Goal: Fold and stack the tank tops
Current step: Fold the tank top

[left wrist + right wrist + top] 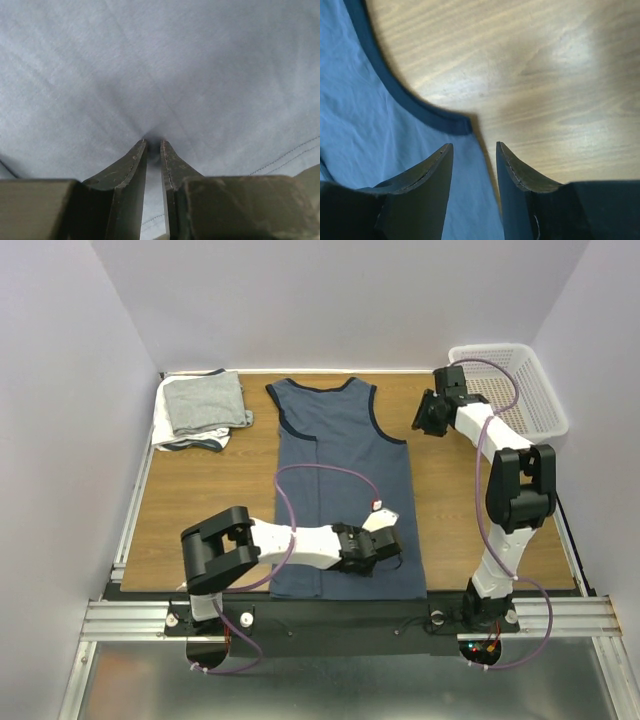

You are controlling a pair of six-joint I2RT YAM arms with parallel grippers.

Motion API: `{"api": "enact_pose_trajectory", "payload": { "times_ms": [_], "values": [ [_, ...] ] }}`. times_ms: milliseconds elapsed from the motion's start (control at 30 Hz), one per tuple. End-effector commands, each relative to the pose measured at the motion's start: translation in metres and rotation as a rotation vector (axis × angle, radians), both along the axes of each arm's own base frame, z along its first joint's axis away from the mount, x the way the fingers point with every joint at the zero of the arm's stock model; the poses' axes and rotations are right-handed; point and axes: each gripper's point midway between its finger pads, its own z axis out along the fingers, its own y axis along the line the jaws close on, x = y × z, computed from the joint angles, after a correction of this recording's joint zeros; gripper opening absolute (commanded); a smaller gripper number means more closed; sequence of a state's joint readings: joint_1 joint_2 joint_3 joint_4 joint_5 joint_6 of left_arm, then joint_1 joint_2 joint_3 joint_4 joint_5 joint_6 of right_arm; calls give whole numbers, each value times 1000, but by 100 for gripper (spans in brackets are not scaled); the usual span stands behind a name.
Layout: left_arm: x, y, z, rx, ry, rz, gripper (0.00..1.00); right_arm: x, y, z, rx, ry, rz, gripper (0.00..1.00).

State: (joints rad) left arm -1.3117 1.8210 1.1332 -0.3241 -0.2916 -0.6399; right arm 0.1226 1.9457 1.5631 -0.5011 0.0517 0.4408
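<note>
A: Top view?
B: Blue tank top (345,480) lies flat mid-surface (200,510); folded pile (200,410) at far left corner
A: Left wrist?
B: Left fingers (131,167) pinch the tank top, cloth puckered at the tips
A: Right wrist?
B: Right fingers (437,165) spread apart, holding nothing, over the navy trim (395,90)

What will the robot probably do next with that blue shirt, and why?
Probably the right gripper lowers and closes on the navy trim of the blue tank top. Its jaws stand open just over that armhole edge, while the left gripper seems pinched on puckered cloth near the hem, ready to fold together.
</note>
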Motion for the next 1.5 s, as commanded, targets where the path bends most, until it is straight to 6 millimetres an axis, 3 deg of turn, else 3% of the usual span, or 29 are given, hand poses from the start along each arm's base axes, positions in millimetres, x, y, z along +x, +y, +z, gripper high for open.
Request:
{"api": "enact_pose_trajectory", "payload": {
  "times_ms": [0, 100, 200, 233, 333, 400, 533, 767, 967, 1233, 1467],
  "values": [
    [-35, 38, -4, 24, 132, 4, 27, -11, 11, 7, -1, -29, 33, 46],
    [-44, 47, 0, -1, 157, 7, 27, -23, 22, 0, -9, -16, 59, 46],
    [-37, 40, 15, -34, 116, -8, 32, -32, 29, -5, -4, -8, 81, 47],
    [-33, 31, 26, -52, 97, -16, 39, -38, 31, -12, 6, 6, 88, 47],
    [-25, 6, 51, -114, 65, -46, 46, -47, 31, -16, 6, 15, 89, 47],
    [-25, -11, 69, -177, 61, -66, 49, -50, 30, -10, 8, -5, 82, 48],
    [-27, -34, 87, -259, 63, -106, 51, -50, 26, -16, -6, 2, 70, 49],
    [-46, -63, 90, -317, 105, -166, 51, -32, 28, -25, -19, -9, 76, 48],
    [-53, -65, 91, -344, 121, -167, 51, -21, 29, -34, -23, -12, 77, 47],
    [-69, -72, 92, -371, 146, -219, 51, -13, 23, -53, -50, 13, 43, 23],
    [-81, -83, 70, -323, 165, -274, 51, -8, 15, -42, -67, -15, 13, 11]
  ]
}}
